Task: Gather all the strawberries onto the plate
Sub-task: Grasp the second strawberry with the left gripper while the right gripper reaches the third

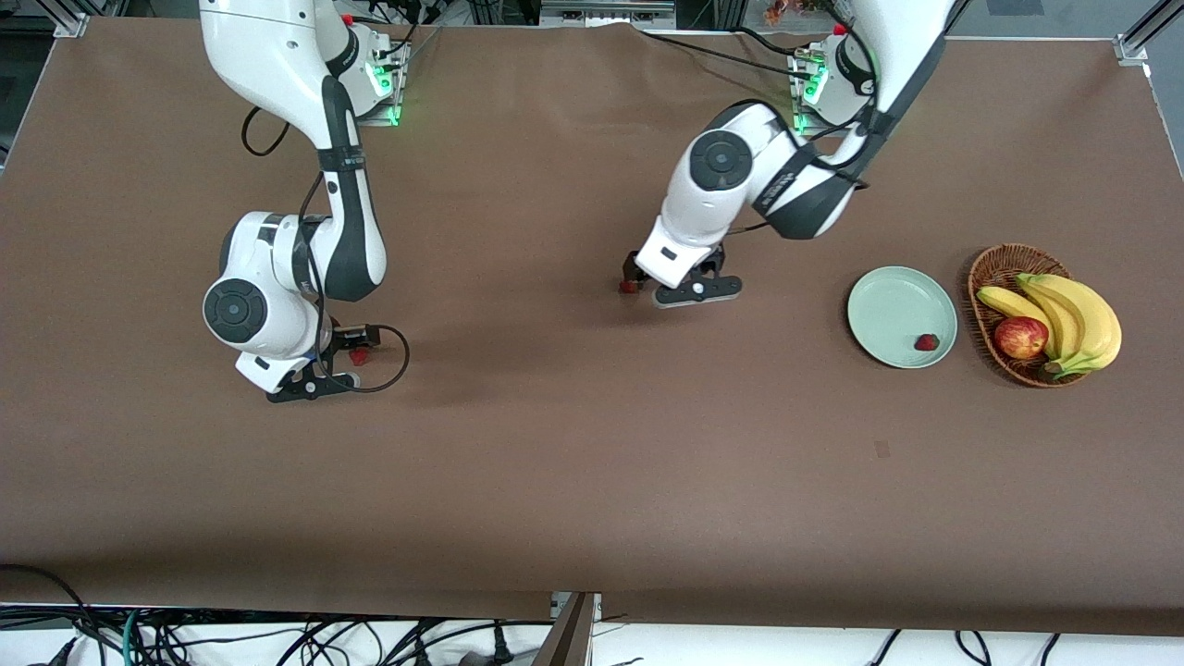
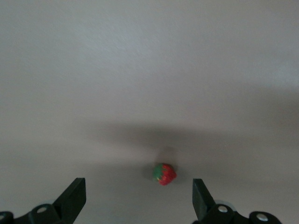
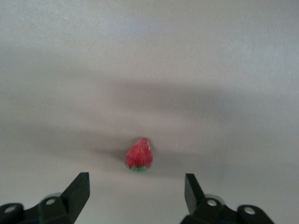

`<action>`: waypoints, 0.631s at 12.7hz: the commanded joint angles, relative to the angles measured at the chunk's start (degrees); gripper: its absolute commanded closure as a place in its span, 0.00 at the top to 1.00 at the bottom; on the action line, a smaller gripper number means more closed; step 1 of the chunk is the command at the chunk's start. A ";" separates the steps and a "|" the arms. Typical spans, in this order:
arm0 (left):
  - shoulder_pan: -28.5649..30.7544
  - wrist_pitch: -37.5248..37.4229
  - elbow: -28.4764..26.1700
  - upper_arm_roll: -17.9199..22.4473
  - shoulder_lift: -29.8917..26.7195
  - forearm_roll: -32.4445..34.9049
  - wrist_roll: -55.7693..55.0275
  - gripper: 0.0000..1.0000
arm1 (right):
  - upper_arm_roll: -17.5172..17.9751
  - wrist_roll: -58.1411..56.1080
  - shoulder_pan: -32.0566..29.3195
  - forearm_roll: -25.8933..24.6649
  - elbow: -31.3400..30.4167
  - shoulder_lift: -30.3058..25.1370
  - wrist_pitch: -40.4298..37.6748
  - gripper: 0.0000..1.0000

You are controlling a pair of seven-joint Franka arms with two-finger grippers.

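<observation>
Front view: we list a brown-covered table carrying all items below.
Plate: we find it pale mint-green, toward the left arm's end of the table, just beside the basket.
Strawberry on plate: we log one berry lying near the plate's rim, on the side nearer the front camera.
Basket: we note brown wicker, with bananas and a red apple inside.
Left gripper: we see it low over the table's middle; jaws stand apart, holding nothing.
Middle strawberry: we place it on the table; in the left wrist view it lies between the fingertips, touching neither.
Right gripper: we see it low, toward the right arm's end of the table; jaws apart, nothing gripped.
Third strawberry: we record it on the table, in line with the gap between the right fingertips, apart from both.
</observation>
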 commanded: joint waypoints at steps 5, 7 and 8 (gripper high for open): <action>-4.64 5.13 5.47 0.62 12.12 9.21 -11.14 1.00 | 1.35 -5.60 -0.58 6.89 -2.63 2.83 3.39 0.74; -4.65 5.76 4.94 0.62 13.09 9.30 -11.13 1.00 | 1.88 -5.60 -0.66 6.89 -2.90 2.83 3.66 0.58; -4.73 5.76 4.24 0.62 13.09 9.30 -11.14 1.00 | 2.14 -5.60 -0.75 6.89 -2.90 2.83 3.75 0.51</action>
